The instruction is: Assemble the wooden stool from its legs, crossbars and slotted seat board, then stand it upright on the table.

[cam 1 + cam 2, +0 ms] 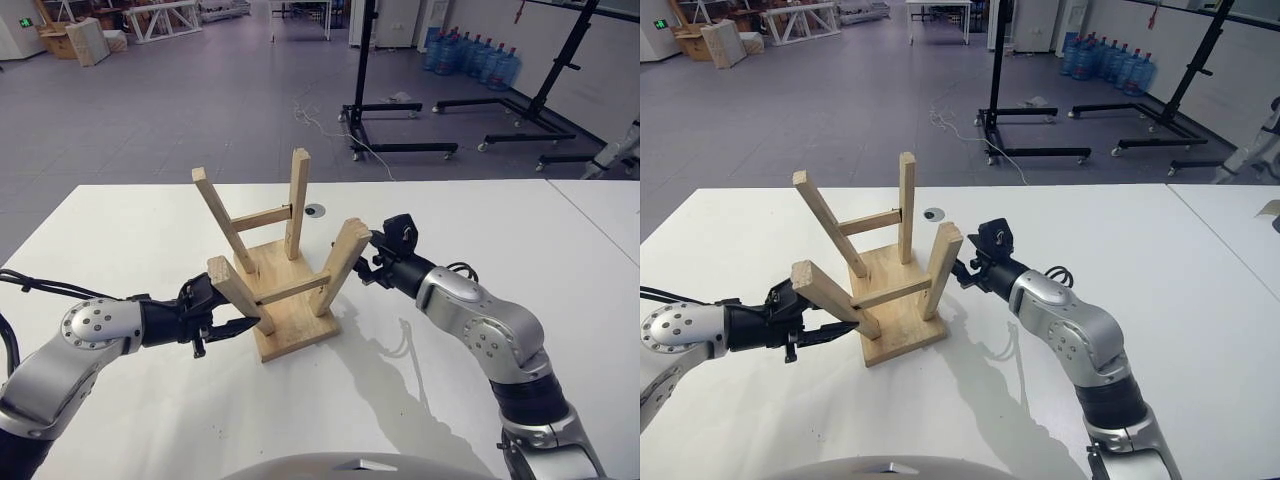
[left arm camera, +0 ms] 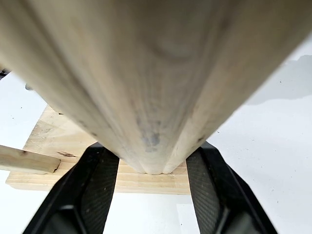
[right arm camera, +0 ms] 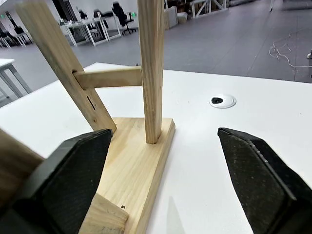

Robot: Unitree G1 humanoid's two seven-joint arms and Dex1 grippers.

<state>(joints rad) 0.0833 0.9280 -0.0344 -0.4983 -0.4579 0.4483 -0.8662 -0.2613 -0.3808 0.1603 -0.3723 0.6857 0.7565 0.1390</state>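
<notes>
A white table (image 1: 500, 210) stands in a grey-floored hall. Nearest me, the left arm's black two-fingered gripper (image 1: 238, 326) pinches the slanted front leg (image 1: 233, 288) of the pale wooden stool (image 1: 285, 270), which sits upside down near the table's middle on its rectangular seat board (image 1: 300, 338). The right gripper (image 1: 370, 258) is spread wide beside the right-hand leg (image 1: 340, 262). Thin crossbars (image 1: 262, 217) join the legs. Farther off are a round cable grommet (image 1: 316, 210), then black wheeled racks (image 1: 400, 100).

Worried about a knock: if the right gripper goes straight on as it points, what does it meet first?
Likely the upright far leg, nearly centred ahead of the right gripper, whose jaws stand open; depth is unclear.
</notes>
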